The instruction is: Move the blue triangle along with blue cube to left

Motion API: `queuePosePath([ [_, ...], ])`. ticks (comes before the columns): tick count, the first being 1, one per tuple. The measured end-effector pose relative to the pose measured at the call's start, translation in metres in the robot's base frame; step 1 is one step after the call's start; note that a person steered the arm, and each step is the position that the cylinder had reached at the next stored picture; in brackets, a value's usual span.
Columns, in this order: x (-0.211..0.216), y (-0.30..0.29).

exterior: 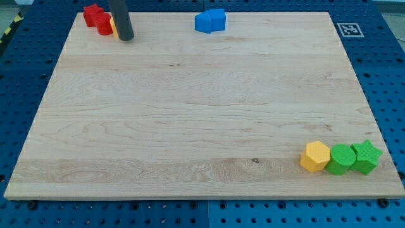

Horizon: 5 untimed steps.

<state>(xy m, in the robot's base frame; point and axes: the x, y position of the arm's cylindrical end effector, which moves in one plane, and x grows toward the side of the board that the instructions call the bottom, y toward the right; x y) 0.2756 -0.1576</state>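
A pale wooden board (pixel 202 107) lies under even light on a blue perforated table (pixel 386 76). A black-and-white marker tag (pixel 349 29) sits at the board's upper right corner; yellow-black hazard tape (pixel 9 30) edges the view's left.

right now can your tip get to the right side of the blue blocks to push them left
Probably yes. My tip sits at the view's top left beside the red blocks, and bare board lies between it and the blue blocks, below and beyond them too.

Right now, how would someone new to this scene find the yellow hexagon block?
Look at the wooden board's bottom right corner, where three blocks stand in a touching row. The yellow hexagon block is at the row's left end, next to the green round block; it is the only yellow one there.
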Motion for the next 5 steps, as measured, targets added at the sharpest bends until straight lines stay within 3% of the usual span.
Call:
queuePosePath([
  [2, 0.059, 0.191],
  [3, 0.058, 0.296],
  [4, 0.014, 0.344],
  [5, -0.030, 0.342],
])
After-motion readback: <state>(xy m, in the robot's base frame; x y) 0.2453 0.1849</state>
